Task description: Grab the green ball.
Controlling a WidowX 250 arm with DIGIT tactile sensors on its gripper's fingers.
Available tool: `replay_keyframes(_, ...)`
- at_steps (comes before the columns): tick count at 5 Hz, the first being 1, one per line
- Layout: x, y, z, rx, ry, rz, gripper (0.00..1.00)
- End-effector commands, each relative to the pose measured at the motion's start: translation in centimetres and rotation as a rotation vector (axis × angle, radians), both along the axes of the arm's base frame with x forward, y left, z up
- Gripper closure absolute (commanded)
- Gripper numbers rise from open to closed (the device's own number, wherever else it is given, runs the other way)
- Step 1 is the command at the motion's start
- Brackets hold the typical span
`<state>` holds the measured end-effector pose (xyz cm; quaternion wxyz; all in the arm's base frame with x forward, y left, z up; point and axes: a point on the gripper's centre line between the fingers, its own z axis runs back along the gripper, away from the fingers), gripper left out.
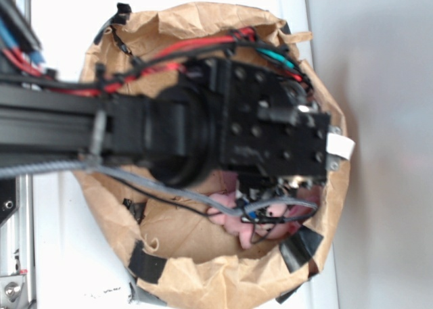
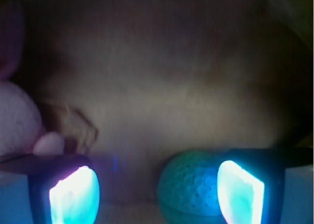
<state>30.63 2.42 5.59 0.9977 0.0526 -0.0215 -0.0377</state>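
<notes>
In the wrist view the green ball [image 2: 189, 189], round and finely pitted, lies on the brown paper floor between my fingers. It sits close against the right glowing pad [image 2: 240, 192], with a wide gap to the left pad [image 2: 73, 197]. My gripper [image 2: 157, 194] is open and holds nothing. In the exterior view the black wrist block [image 1: 270, 120] reaches down into the paper bag and hides the ball.
A crumpled brown paper bag [image 1: 203, 268] with black tape patches rings the work area, and its walls rise all round. A pink plush [image 1: 233, 218] lies inside it, left of my left finger in the wrist view [image 2: 17, 118]. Cables run across the arm.
</notes>
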Motion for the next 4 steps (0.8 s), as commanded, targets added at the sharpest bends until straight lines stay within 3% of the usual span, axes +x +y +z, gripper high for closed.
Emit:
replay_keyframes(1,-0.3,1.2,2.6,-0.015,-0.064,0.008,0.00)
replay_keyframes(3,0.3,1.2,0.6,0.028,-0.064,0.017,0.00)
replay_keyframes(4,0.2,1.1,-0.8,0.065,-0.075,0.014,0.28)
